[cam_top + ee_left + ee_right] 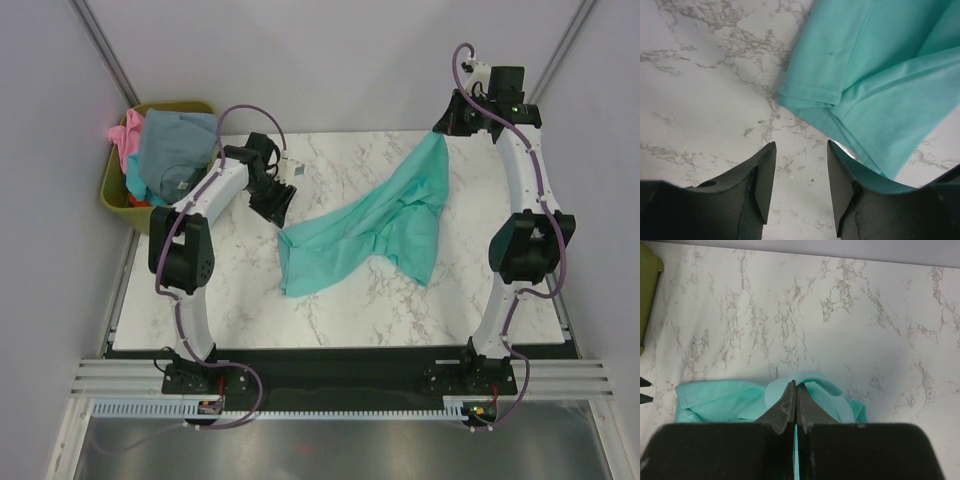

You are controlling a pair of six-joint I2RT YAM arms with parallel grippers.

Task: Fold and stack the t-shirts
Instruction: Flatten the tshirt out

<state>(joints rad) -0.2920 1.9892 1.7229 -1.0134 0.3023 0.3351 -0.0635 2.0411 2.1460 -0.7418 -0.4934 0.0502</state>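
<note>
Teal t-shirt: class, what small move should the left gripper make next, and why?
Probably ease the left gripper forward onto the hemmed edge and close: its jaws stand open over the marble tabletop, while the right gripper pinches the teal t-shirt.

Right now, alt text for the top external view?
A teal t-shirt lies crumpled across the marble table, one corner lifted at the far right by the shut right gripper. The left gripper hangs open and empty beside the shirt's other end. At far left, an olive-green bin holds a grey-blue tee and a pink tee.
</note>
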